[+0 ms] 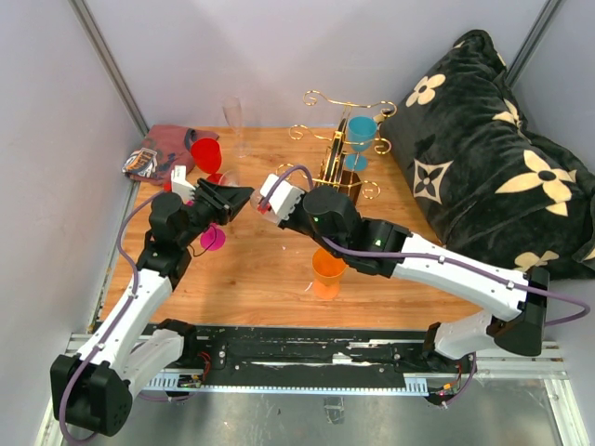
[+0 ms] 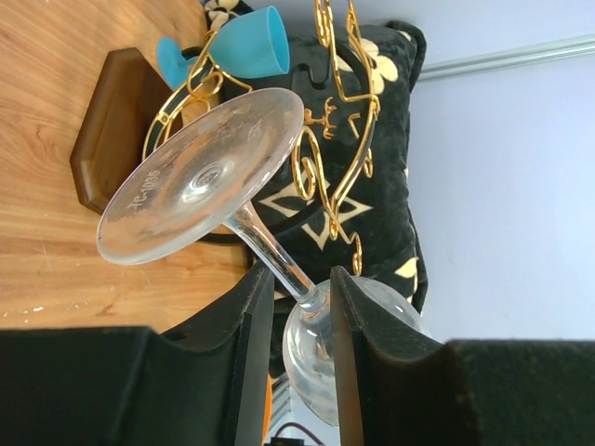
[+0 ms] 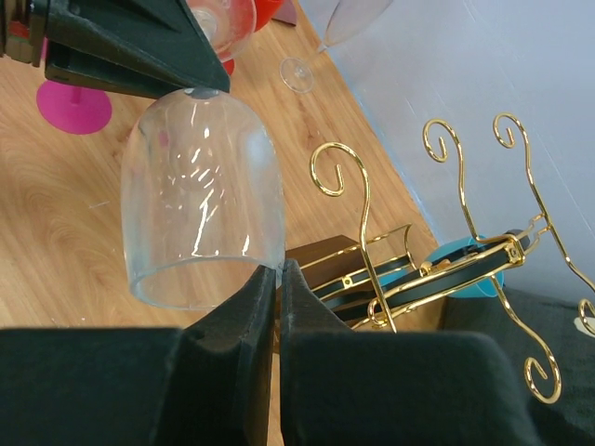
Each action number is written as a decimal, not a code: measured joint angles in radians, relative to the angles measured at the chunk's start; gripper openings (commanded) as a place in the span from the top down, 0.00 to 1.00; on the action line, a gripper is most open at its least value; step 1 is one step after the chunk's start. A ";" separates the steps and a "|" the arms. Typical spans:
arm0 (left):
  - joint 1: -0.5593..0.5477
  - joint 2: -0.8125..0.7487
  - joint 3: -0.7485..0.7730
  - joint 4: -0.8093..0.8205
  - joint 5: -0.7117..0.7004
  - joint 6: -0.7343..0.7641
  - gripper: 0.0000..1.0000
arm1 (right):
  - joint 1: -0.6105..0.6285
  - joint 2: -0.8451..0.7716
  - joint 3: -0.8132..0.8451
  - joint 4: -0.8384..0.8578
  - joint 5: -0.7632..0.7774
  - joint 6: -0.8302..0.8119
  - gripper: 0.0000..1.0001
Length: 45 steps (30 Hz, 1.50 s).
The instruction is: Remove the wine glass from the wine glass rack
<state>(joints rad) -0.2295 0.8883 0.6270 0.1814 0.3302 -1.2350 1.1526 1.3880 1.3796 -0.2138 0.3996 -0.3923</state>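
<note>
A clear wine glass [image 2: 200,181] lies on its side in the air between my two grippers, its foot away from the wine glass rack [image 1: 339,177]. My left gripper [image 2: 302,283] is closed narrowly where the stem meets the bowl. My right gripper [image 3: 278,269] is shut on the rim of the bowl [image 3: 200,186]. In the top view the left gripper [image 1: 240,198] and the right gripper [image 1: 271,197] nearly meet left of the rack. The rack's brown base [image 2: 112,121] and gold wire arms [image 3: 358,214] stand free of the glass. A blue glass [image 1: 361,130] stands by the rack.
A red glass [image 1: 205,153], a tall clear flute [image 1: 232,121] and a crumpled cloth [image 1: 158,149] sit at the back left. A magenta glass foot [image 1: 213,240] lies under my left arm. An orange cup [image 1: 327,269] stands under my right arm. A black flowered pillow [image 1: 493,149] fills the right.
</note>
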 measured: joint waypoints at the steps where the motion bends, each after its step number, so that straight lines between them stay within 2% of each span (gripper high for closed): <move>1: 0.000 0.001 0.000 0.004 0.002 0.000 0.99 | 0.000 -0.005 -0.006 0.002 -0.008 0.000 0.99; 8: -0.001 0.002 -0.024 0.054 0.027 -0.026 0.99 | 0.010 -0.077 -0.133 0.115 -0.047 -0.025 0.99; 15: -0.003 -0.016 -0.039 0.106 0.038 -0.064 0.99 | 0.032 -0.158 -0.358 0.349 -0.086 -0.073 0.98; 19: -0.005 -0.046 -0.047 0.154 0.032 -0.085 0.99 | 0.043 -0.163 -0.427 0.436 -0.110 -0.088 0.97; 22: -0.008 -0.061 -0.050 0.184 0.030 -0.093 0.99 | 0.047 -0.164 -0.460 0.493 -0.124 -0.098 0.87; 25: -0.009 -0.066 -0.050 0.198 0.030 -0.096 0.99 | 0.048 -0.165 -0.477 0.532 -0.139 -0.106 0.85; 28: -0.010 -0.067 -0.050 0.203 0.032 -0.097 0.99 | 0.048 -0.166 -0.488 0.565 -0.154 -0.112 0.66; 30: -0.018 -0.069 -0.051 0.199 0.046 -0.099 0.99 | 0.048 -0.169 -0.498 0.600 -0.165 -0.121 0.60; 35: -0.035 -0.074 -0.051 0.190 0.074 -0.109 0.99 | 0.048 -0.192 -0.530 0.664 -0.182 -0.133 0.58; 36: -0.035 -0.074 -0.051 0.190 0.076 -0.111 1.00 | 0.048 -0.193 -0.534 0.672 -0.183 -0.133 0.59; 37: -0.035 -0.074 -0.051 0.190 0.080 -0.113 0.99 | 0.048 -0.194 -0.539 0.686 -0.183 -0.134 0.64; 39: -0.035 -0.074 -0.051 0.187 0.083 -0.117 0.99 | 0.049 -0.193 -0.542 0.696 -0.183 -0.140 0.97; 44: -0.027 -0.082 -0.061 0.158 0.065 -0.145 0.99 | 0.045 -0.192 -0.535 0.758 -0.078 -0.163 0.99; 45: -0.027 -0.084 -0.061 0.152 0.064 -0.148 0.96 | 0.050 -0.187 -0.534 0.760 -0.065 -0.164 0.99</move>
<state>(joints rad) -0.2569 0.8043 0.5663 0.3336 0.3946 -1.3834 1.2026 1.2007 0.8455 0.5465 0.3344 -0.5564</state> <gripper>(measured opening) 0.177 0.080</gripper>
